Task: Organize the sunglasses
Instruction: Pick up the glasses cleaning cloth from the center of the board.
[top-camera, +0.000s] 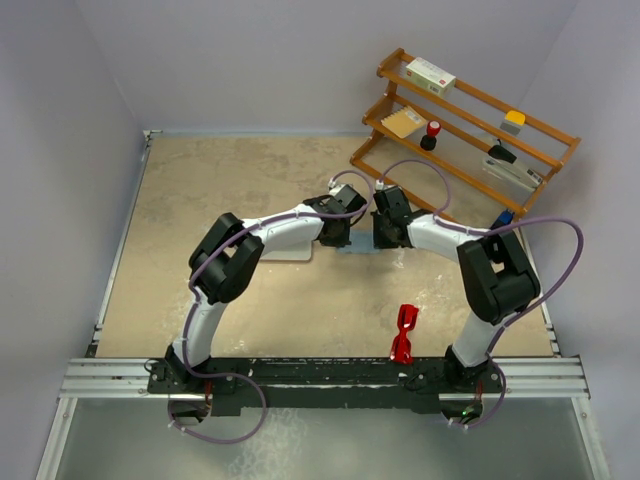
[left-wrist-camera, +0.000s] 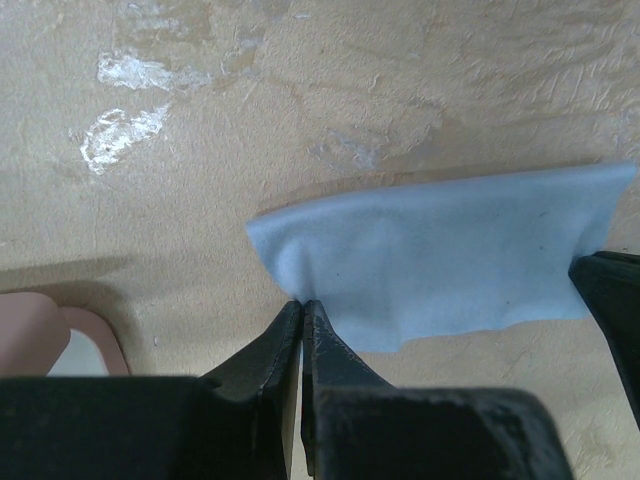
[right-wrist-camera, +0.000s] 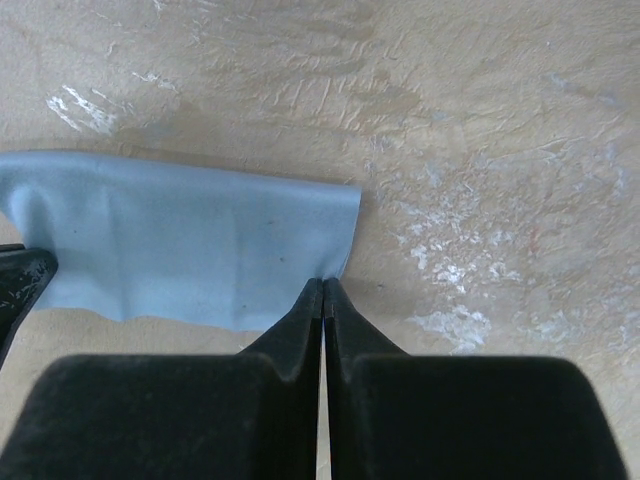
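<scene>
From above, the blue cloth (top-camera: 350, 251) was mostly in view between the two grippers. The pink case (top-camera: 285, 249) lay mostly under the left arm, and in the left wrist view the frame's left edge cut it off and the left gripper hid its lower part. There the cloth's far corner passed behind the right gripper's finger (left-wrist-camera: 612, 300), itself cropped by the right edge. In the right wrist view the left edge cropped the cloth and the left gripper's finger (right-wrist-camera: 20, 285). The sunglasses (top-camera: 403, 333) were too small to tell folded from open, and some of the objects on the wooden shelf (top-camera: 470, 92) were too small to name.
</scene>
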